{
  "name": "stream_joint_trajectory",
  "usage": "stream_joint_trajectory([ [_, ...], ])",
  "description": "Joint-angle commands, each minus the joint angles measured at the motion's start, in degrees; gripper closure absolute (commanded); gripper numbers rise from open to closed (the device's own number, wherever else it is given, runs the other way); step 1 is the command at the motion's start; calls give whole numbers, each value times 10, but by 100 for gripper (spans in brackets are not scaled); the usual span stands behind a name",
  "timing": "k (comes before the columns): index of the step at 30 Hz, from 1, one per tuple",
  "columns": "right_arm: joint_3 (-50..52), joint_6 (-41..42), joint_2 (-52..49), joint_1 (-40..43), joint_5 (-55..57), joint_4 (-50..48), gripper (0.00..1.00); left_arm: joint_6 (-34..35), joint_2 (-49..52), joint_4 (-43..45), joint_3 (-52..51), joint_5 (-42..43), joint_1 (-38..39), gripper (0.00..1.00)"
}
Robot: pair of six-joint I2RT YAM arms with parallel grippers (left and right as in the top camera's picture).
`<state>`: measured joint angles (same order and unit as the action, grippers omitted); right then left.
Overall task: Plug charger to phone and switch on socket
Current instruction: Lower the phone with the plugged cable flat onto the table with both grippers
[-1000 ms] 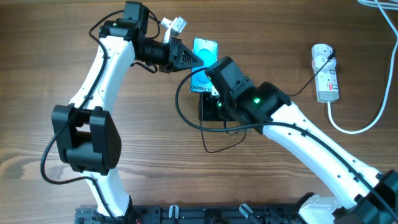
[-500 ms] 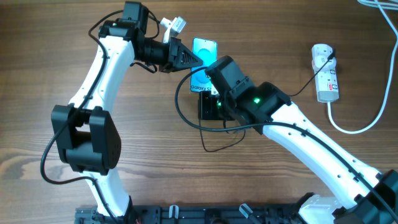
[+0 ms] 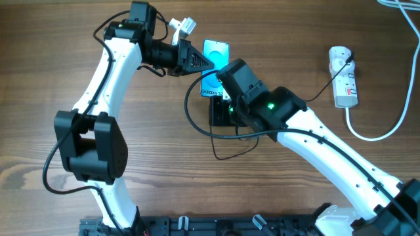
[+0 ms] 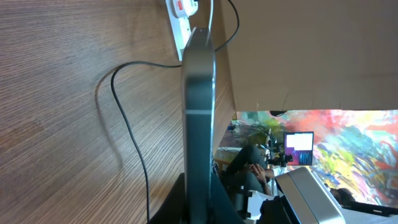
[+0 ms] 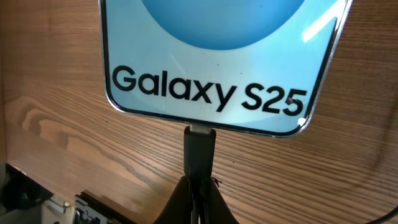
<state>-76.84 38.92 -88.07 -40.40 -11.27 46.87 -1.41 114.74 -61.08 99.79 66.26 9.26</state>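
The phone (image 3: 215, 51) with a teal screen and "Galaxy S25" text (image 5: 211, 93) is held face up by my left gripper (image 3: 197, 62), which is shut on its side; in the left wrist view it shows as a grey edge (image 4: 198, 112). My right gripper (image 5: 199, 186) is shut on the charger's black connector (image 5: 199, 149), whose tip sits at the phone's lower edge port. The charger's thin black cable (image 3: 223, 141) loops on the table and runs to a black plug in the white socket (image 3: 344, 78) at the right.
The socket's thick white cord (image 3: 387, 124) curves off the right edge of the wooden table (image 3: 328, 196). A white connector piece (image 3: 185, 26) sticks out by the left wrist. A black rail (image 3: 216, 226) lines the front edge.
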Motion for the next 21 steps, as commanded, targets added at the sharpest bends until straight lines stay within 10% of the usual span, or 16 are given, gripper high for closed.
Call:
stream_joint_trajectory([
  [1, -4, -11, -6, 4, 29, -14, 96, -12, -17, -7, 9, 12, 0, 96],
  [21, -18, -29, -2, 7, 76, -33, 96, -12, -17, -11, 9, 12, 0, 96],
])
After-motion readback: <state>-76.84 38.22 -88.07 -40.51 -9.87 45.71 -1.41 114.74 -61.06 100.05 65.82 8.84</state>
